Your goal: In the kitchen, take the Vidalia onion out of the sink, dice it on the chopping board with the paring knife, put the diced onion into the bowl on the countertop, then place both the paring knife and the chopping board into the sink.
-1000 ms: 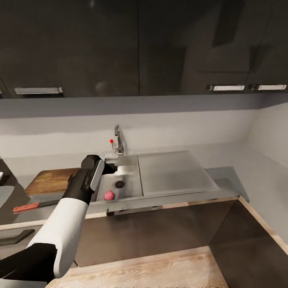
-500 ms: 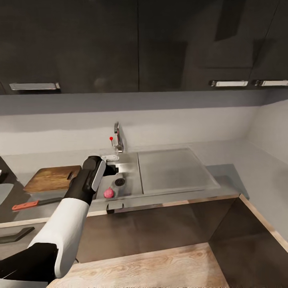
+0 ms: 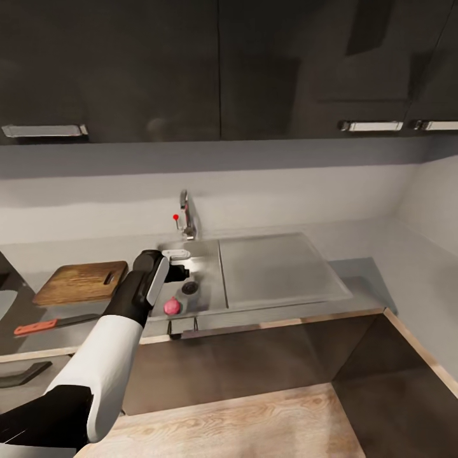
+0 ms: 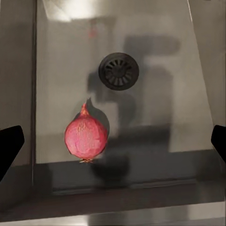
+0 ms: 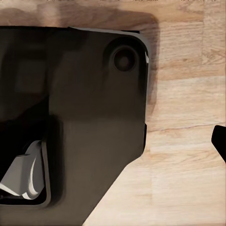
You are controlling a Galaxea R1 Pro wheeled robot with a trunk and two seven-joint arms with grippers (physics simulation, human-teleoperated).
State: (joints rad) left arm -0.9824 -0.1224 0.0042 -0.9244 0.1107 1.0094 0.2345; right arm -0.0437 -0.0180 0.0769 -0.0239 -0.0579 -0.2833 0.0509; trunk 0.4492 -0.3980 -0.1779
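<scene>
below left hand [image 3: 181,272], onion [image 4: 85,138]

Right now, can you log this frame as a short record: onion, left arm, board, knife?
onion: pinkish-red round Vidalia onion whole, on the grey steel sink floor near the dark drain
left gripper: above the basin, fingers spread wide, empty
board: brown wooden chopping board on the countertop, bare
knife: red-handled paring knife in front of board

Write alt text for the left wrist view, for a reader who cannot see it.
A whole pinkish-red onion lies on the floor of a grey steel sink, apart from the round dark drain. The dark fingertips of the left gripper show at both edges, spread wide and touching nothing.
</scene>
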